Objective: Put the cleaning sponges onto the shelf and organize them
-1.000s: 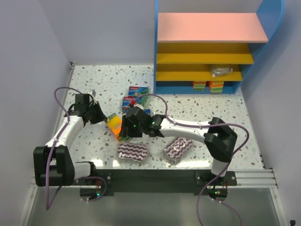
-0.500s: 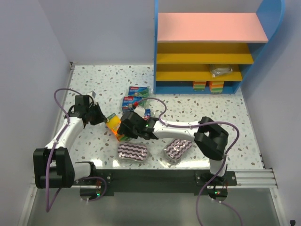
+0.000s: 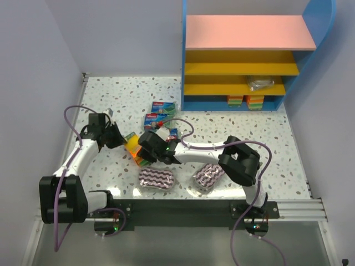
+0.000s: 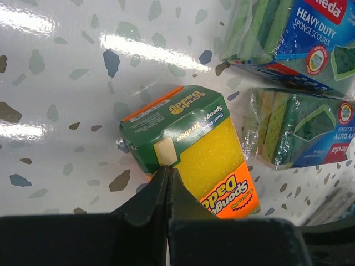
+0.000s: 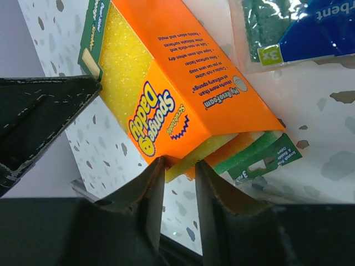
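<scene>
From above, the shelf (image 3: 327, 50) stood at the far right of the table (image 3: 111, 94). Three packs were on it: a grey scourer pack (image 3: 260, 83) on a yellow board, and two sponge blocks (image 3: 235, 101) side by side on the bottom board. On the table lay three green-and-blue packs (image 3: 163, 107), two purple pads (image 3: 157, 178) near the arms' bases, and an orange pack (image 3: 135, 148). I judged the job roughly a third done. The left gripper (image 3: 113, 136) and right gripper (image 3: 145, 152) met at the orange pack from opposite sides. The pink top board and the upper yellow board were bare, and there was open table between the loose packs and the shelf.

From the left wrist, the left gripper (image 4: 168, 172) had its jaws pressed together on nothing, with its tip at the green end of the orange pack (image 4: 205, 149). The green-and-blue packs (image 4: 299, 133) crowded close on the far side.

From the right wrist, the right gripper (image 5: 177, 163) showed a narrow gap, with the lower edge of the orange pack (image 5: 177, 83) at its mouth. I couldn't tell whether it was pinched. A green-and-blue pack (image 5: 299, 27) lay just beside it, leaving little room on that side.
</scene>
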`<state>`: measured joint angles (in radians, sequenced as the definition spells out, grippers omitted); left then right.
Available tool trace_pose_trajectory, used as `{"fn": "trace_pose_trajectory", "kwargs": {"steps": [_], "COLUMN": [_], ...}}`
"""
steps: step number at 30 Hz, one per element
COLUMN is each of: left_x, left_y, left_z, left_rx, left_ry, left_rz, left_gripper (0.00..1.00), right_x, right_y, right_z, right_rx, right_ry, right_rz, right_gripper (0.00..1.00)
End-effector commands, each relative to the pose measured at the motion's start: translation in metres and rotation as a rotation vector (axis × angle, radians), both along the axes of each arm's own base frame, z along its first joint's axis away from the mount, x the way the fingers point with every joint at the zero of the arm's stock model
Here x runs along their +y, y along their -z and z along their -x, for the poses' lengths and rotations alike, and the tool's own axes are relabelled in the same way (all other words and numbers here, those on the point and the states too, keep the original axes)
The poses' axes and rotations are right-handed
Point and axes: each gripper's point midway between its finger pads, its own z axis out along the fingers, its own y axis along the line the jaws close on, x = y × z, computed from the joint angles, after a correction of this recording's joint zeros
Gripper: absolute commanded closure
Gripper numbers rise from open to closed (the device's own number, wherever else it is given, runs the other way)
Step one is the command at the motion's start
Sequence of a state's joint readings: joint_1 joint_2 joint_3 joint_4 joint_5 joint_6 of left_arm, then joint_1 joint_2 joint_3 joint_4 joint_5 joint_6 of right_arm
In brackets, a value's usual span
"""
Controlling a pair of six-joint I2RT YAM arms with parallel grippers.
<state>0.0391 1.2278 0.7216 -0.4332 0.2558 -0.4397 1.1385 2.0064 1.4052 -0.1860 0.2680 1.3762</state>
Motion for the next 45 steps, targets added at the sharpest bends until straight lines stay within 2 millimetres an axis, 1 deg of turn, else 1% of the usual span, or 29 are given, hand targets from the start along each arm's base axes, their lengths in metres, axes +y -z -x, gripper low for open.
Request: {"fn": "trace_pose_trajectory", "kwargs": {"steps": [1, 3, 5, 8, 9, 11, 12, 13, 14, 15, 17, 18, 20, 22, 24, 25, 27, 29, 31, 32, 33, 34, 36, 37, 38, 39, 42, 43, 45], "left_x": [0.000, 0.001, 0.002, 0.007, 0.010, 0.021, 0.025, 0.030, 0.033, 0.035, 0.039, 0.040, 0.040, 0.040, 0.040, 0.040, 0.047, 0.046, 0.042, 0.042, 0.038, 0.035, 0.030, 0.026, 0.024, 0.021, 0.019, 0.018, 0.017], "left_y": [0.000, -0.004, -0.011, -0.031, -0.048, -0.066, -0.091, -0.103, -0.131, -0.143, -0.173, -0.177, -0.187, -0.190, -0.188, -0.187, -0.179, -0.173, -0.169, -0.163, -0.161, -0.159, -0.151, -0.147, -0.145, -0.144, -0.141, -0.142, -0.142], "left_z": [0.008, 0.008, 0.007, 0.000, -0.004, -0.010, -0.015, -0.018, -0.024, -0.027, -0.033, -0.036, -0.041, -0.042, -0.042, -0.042, -0.040, -0.037, -0.036, -0.035, -0.034, -0.034, -0.034, -0.033, -0.035, -0.035, -0.038, -0.039, -0.042], "left_rx": [0.026, 0.025, 0.016, -0.004, -0.024, -0.041, -0.073, -0.092, -0.135, -0.151, -0.196, -0.194, -0.220, -0.230, -0.234, -0.236, -0.227, -0.221, -0.218, -0.213, -0.208, -0.208, -0.198, -0.188, -0.189, -0.186, -0.180, -0.182, -0.185], "left_ry": [-0.011, -0.015, -0.023, -0.052, -0.064, -0.113, -0.136, -0.162, -0.180, -0.198, -0.222, -0.231, -0.233, -0.233, -0.235, -0.234, -0.254, -0.251, -0.239, -0.238, -0.224, -0.211, -0.191, -0.176, -0.169, -0.157, -0.149, -0.143, -0.138], "left_rz": [0.013, 0.009, 0.003, -0.017, -0.025, -0.071, -0.083, -0.108, -0.113, -0.115, -0.132, -0.131, -0.131, -0.129, -0.131, -0.132, -0.160, -0.156, -0.141, -0.140, -0.125, -0.112, -0.096, -0.078, -0.068, -0.054, -0.047, -0.043, -0.040], "left_gripper": [1.00, 1.00, 1.00, 1.00, 1.00, 1.00, 1.00, 1.00, 1.00, 0.99, 0.97, 0.97, 0.96, 0.96, 0.96, 0.96, 0.96, 0.96, 0.96, 0.96, 0.96, 0.96, 0.97, 0.97, 0.97, 0.97, 0.97, 0.97, 0.97], "right_x": [0.002, 0.001, -0.002, -0.003, -0.001, -0.001, 0.000, 0.001, 0.001, 0.002, 0.000, 0.004, 0.003, -0.003, -0.009, -0.017, -0.032, -0.058, -0.091, -0.111, -0.130, -0.147, -0.188, -0.205, -0.221, -0.236, -0.266, -0.272, -0.282], "right_y": [-0.006, -0.009, -0.015, -0.020, -0.028, -0.034, -0.044, -0.050, -0.055, -0.069, -0.081, -0.101, -0.116, -0.142, -0.158, -0.170, -0.175, -0.191, -0.176, -0.184, -0.187, -0.178, -0.188, -0.179, -0.186, -0.177, -0.170, -0.159, -0.154], "right_z": [-0.012, -0.012, -0.011, -0.010, -0.010, -0.009, -0.009, -0.010, -0.011, -0.011, -0.011, -0.009, -0.007, -0.007, -0.003, 0.000, 0.003, 0.002, -0.003, 0.000, -0.008, -0.009, -0.011, -0.013, -0.007, -0.011, -0.012, -0.013, -0.023], "right_rx": [-0.031, -0.044, -0.057, -0.081, -0.092, -0.096, -0.107, -0.115, -0.118, -0.137, -0.147, -0.174, -0.181, -0.208, -0.203, -0.211, -0.198, -0.228, -0.199, -0.200, -0.211, -0.212, -0.238, -0.234, -0.247, -0.241, -0.237, -0.221, -0.234], "right_ry": [0.062, 0.058, 0.046, 0.013, 0.004, -0.029, -0.038, -0.061, -0.069, -0.080, -0.115, -0.141, -0.193, -0.218, -0.264, -0.275, -0.273, -0.245, -0.194, -0.170, -0.130, -0.099, -0.028, 0.012, 0.031, 0.065, 0.128, 0.147, 0.180], "right_rz": [-0.006, -0.006, -0.011, -0.027, -0.054, -0.075, -0.101, -0.122, -0.133, -0.163, -0.186, -0.241, -0.280, -0.350, -0.395, -0.410, -0.390, -0.392, -0.320, -0.307, -0.299, -0.263, -0.236, -0.200, -0.204, -0.178, -0.148, -0.133, -0.145], "right_gripper": [0.75, 0.84, 0.98, 1.00, 1.00, 1.00, 1.00, 1.00, 1.00, 1.00, 1.00, 1.00, 1.00, 1.00, 1.00, 1.00, 1.00, 1.00, 1.00, 1.00, 1.00, 1.00, 1.00, 1.00, 1.00, 1.00, 1.00, 1.00, 1.00]}}
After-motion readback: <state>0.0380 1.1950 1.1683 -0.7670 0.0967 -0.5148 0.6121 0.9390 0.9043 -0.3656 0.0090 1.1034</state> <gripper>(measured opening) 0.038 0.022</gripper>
